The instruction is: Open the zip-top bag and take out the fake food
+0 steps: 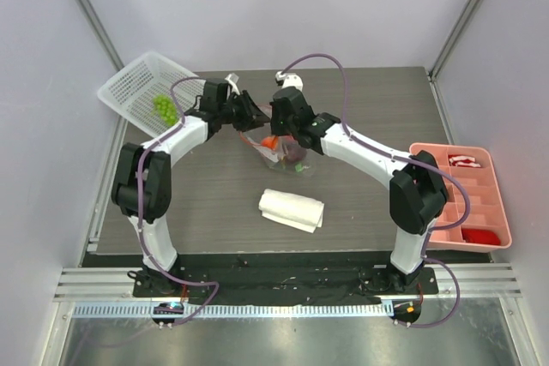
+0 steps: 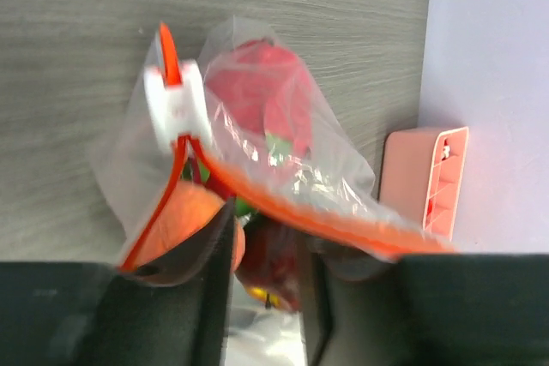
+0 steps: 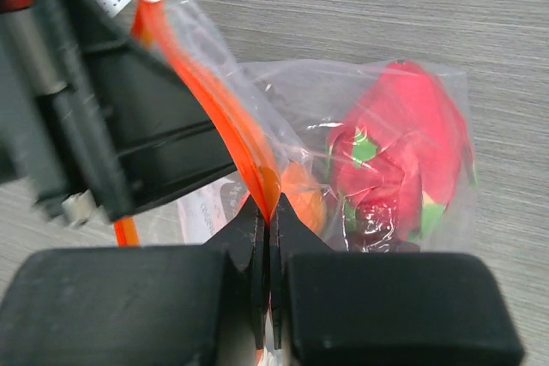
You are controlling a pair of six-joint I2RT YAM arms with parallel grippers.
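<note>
The clear zip-top bag (image 1: 302, 165) lies mid-table between both grippers, its mouth lifted. My right gripper (image 3: 270, 212) is shut on the orange-red zipper strip (image 3: 225, 126); it also shows in the top view (image 1: 280, 132). My left gripper (image 2: 264, 231) has its jaws apart at the bag's mouth, with one zipper strip (image 2: 343, 222) draped over its right finger; it also shows in the top view (image 1: 250, 114). Inside the bag are a red-pink dragon fruit (image 3: 403, 147), a small orange (image 3: 302, 195) and a dark fruit (image 2: 268, 267). Green grapes (image 1: 164, 109) lie in the white basket.
A white mesh basket (image 1: 137, 83) is tilted at the back left. A folded white cloth (image 1: 292, 209) lies in front of the bag. A pink divided tray (image 1: 467, 199) with red items stands at the right edge and also shows in the left wrist view (image 2: 425, 177).
</note>
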